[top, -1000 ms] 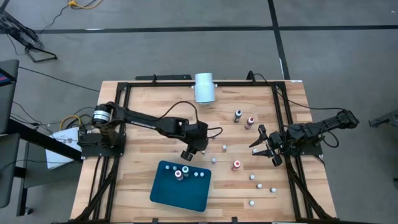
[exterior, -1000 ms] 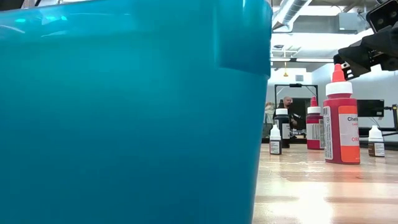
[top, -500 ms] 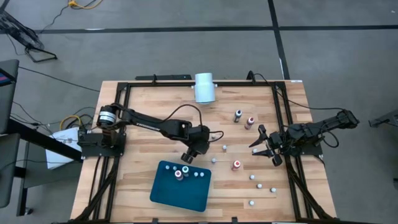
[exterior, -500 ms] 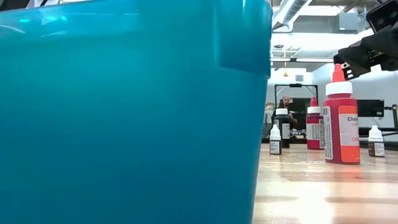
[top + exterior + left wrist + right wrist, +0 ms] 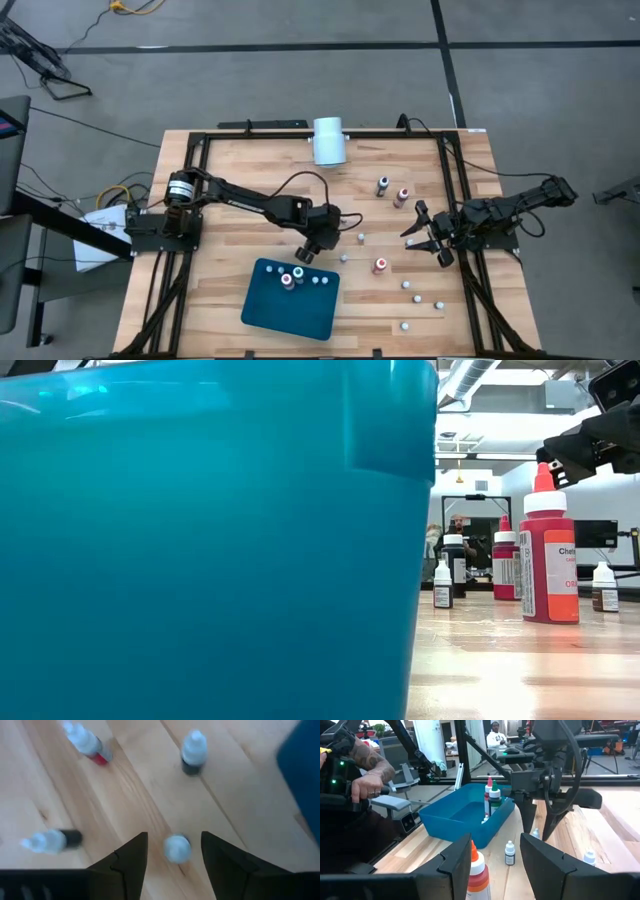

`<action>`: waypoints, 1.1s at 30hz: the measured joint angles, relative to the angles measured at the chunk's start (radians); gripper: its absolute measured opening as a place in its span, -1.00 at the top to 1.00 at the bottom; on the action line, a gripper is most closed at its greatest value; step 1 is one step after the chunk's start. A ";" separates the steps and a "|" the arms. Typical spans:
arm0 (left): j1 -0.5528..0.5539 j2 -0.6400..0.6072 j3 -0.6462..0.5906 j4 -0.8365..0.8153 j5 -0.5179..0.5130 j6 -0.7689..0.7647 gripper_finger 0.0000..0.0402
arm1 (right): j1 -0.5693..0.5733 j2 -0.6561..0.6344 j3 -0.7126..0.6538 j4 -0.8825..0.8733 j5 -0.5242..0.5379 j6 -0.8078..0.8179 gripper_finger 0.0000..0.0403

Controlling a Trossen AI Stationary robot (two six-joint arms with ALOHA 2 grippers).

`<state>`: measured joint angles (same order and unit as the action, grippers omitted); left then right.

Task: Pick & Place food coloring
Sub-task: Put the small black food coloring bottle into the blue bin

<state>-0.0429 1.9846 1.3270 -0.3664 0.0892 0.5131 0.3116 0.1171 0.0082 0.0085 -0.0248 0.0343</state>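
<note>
A person's hand (image 5: 367,782) holds a grey handle just off the front side of the table (image 5: 230,180). The left arm reaches from the left side to the middle. Its left gripper (image 5: 306,252) hangs just above the top edge of the blue tray (image 5: 290,310). Its fingers (image 5: 125,865) are open, with nothing in them. A tiny white-capped bottle (image 5: 176,848) stands on the wood between the tips, and nothing touches it.

A few bottles (image 5: 292,277) stand inside the tray, near its top edge. One has a red body and one is green.

A white roll (image 5: 329,140) lies at the far edge of the table.

More small bottles stand on the bare wood to the right of the tray. A dark one (image 5: 382,186) and a red one (image 5: 402,197) stand close together toward the far side. A bigger red bottle (image 5: 380,265) stands nearer the middle. Four tiny ones (image 5: 418,298) sit near the front right corner.

The right gripper (image 5: 428,233) waits at the right side, just past the big red bottle. Its fingers (image 5: 455,865) are open and empty.
</note>
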 joint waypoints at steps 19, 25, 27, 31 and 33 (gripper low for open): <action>0.000 -0.001 -0.001 0.020 -0.004 -0.004 0.80 | 0.000 0.001 0.000 0.000 0.000 0.000 0.21; 0.000 -0.037 -0.001 0.021 -0.024 -0.010 0.70 | 0.000 0.000 0.000 0.000 0.000 0.000 0.21; 0.000 -0.063 -0.001 0.022 -0.034 -0.010 0.71 | 0.000 0.001 0.000 0.000 0.000 0.000 0.21; -0.009 -0.115 -0.001 0.009 -0.034 -0.010 0.76 | 0.000 0.000 0.000 0.000 0.000 0.000 0.21; -0.020 -0.144 -0.001 -0.001 -0.034 -0.010 0.77 | 0.000 0.001 0.000 -0.001 0.000 0.000 0.21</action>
<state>-0.0624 1.8409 1.3262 -0.3676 0.0555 0.5034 0.3119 0.1177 0.0082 0.0078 -0.0250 0.0343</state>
